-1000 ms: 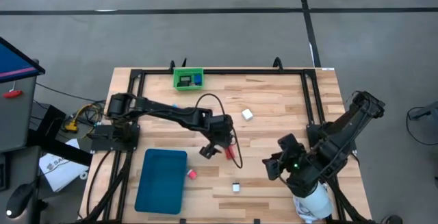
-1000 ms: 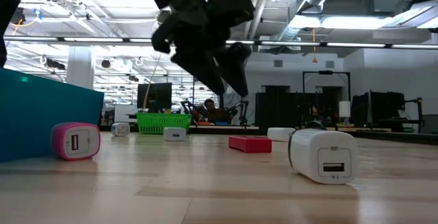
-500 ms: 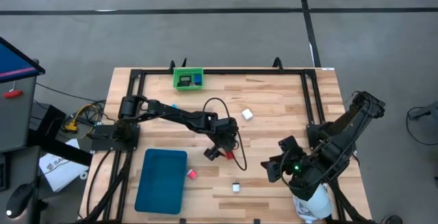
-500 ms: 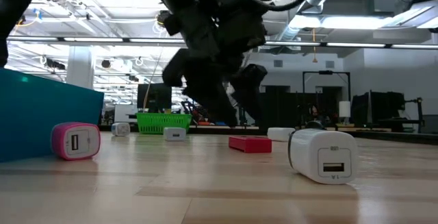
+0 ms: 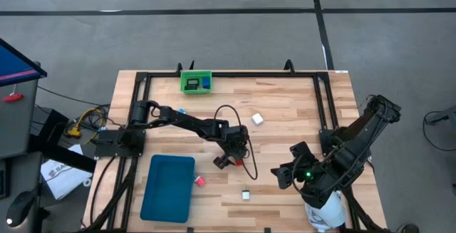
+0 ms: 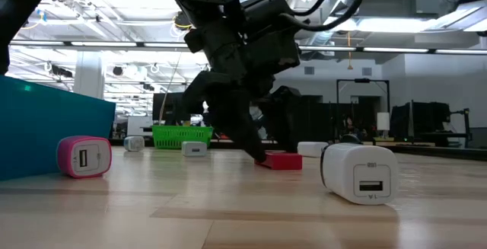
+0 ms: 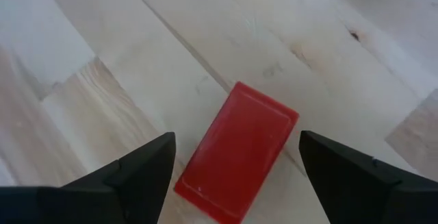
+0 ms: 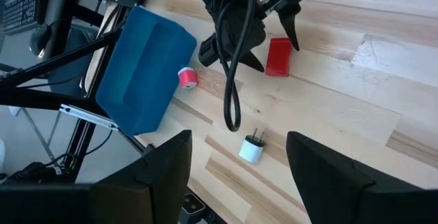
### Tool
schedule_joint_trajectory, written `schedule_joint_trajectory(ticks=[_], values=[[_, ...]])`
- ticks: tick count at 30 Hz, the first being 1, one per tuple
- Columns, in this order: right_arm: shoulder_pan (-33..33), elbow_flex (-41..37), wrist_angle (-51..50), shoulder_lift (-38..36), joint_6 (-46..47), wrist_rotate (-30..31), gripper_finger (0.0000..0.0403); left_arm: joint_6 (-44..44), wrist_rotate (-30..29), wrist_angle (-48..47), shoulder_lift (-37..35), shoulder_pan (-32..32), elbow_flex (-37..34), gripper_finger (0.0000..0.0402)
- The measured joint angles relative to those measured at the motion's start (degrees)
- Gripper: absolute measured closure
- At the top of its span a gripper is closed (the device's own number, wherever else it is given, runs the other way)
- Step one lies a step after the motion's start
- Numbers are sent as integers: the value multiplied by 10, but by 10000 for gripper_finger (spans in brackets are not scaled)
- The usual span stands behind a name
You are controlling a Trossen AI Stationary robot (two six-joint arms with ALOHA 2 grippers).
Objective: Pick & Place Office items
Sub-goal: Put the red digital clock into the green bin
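One red block (image 7: 236, 153) lies flat on the table (image 5: 285, 112), slightly toward 6 o'clock of its middle, between the spread fingers of the left gripper (image 5: 228, 161), which is released and holds nothing. The block sits skewed to the fingers, so closing now might twist or squirt it out. The right gripper (image 5: 283, 177) waits, released, near 4 o'clock.

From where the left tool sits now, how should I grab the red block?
Take the red block across its two long sides at mid-length, coming straight down. It lies flat on the table, and the open left tool already straddles it.
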Motion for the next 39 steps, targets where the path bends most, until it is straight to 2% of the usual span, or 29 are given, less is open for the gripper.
schedule_joint_trajectory(ticks=[7, 20, 27, 33, 39], values=[[0, 0, 0, 0, 0, 0, 173, -15, 0, -1, 3, 0, 0, 135], [0, 0, -1, 0, -3, 0, 173, -97, 14, 16, -2, 0, -38, 243], [0, 0, -2, 0, -7, 1, 173, -193, 17, 27, -17, 4, -47, 241], [0, 0, -6, 0, -11, 16, 173, -265, -32, 30, -73, 32, -47, 250], [-2, 0, -14, 0, -11, 42, 173, -336, -145, -11, -158, 90, -50, 240]])
